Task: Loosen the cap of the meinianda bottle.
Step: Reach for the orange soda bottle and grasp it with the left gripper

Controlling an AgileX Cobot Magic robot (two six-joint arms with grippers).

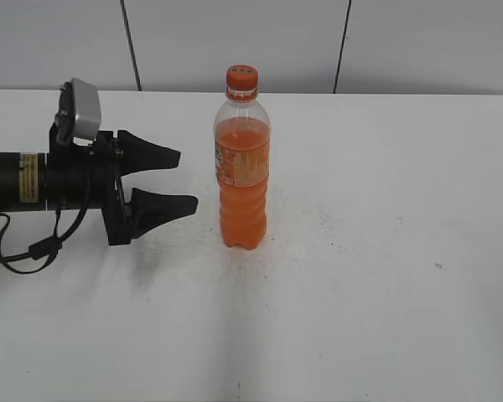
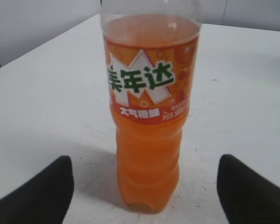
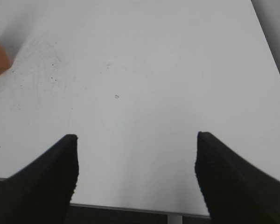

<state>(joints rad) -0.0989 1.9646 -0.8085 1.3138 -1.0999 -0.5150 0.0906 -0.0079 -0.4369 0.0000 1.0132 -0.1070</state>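
The jaws of the left gripper (image 1: pixel 189 179) are being held wide apart, nothing between them, with the black tapered fingers (image 1: pixel 161 206) pointing right toward the meinianda bottle (image 1: pixel 242 172), which is standing upright just beside the tips and not being touched. In the left wrist view the bottle is being framed squarely between the two finger tips, so the approach is judged to be well lined up. The right gripper (image 3: pixel 136 140) is likewise being held wide and empty over bare table (image 1: pixel 386 251), near its edge, with only a sliver of the bottle's base showing at the far left of its view; in the exterior view this gripper is not being shown at all. For the step in hand, the body is best being clasped at the ribbed waist, where the plastic is stiffer and less likely to be squashed than the smooth labelled band; a firm, level hold is being called for so that the bottle is not being spun or tipped when the cap (image 1: pixel 242 78) is being turned by the other arm. The cap is small, round and orange, sitting closed on the neck above an orange ring. The bottle is clear, thin-walled plastic with orange liquid; the table is matte white, faintly speckled.
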